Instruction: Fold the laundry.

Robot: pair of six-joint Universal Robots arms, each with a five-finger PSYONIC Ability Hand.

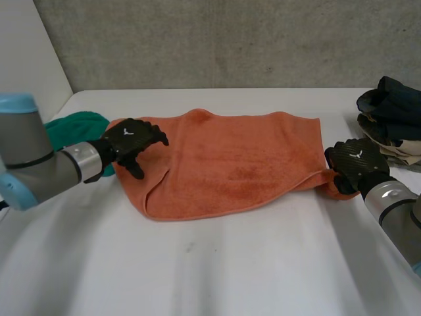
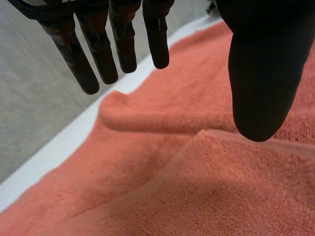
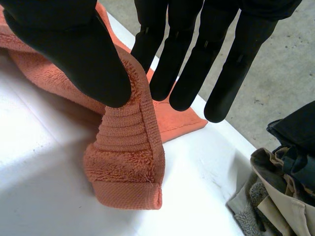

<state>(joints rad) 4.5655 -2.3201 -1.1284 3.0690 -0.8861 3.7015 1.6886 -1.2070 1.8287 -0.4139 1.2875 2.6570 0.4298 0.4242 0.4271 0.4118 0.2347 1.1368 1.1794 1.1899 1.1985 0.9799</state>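
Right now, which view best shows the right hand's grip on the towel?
Right wrist view: the towel corner sits pinched between the right hand's thumb and fingers. The head view shows the hand at that corner, pinch hidden; the left wrist view, towel folds elsewhere.

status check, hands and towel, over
Left hand open over left end of orange terry towel. Right hand pinching its right corner. Green cloth, dark clothes pile off to the sides.
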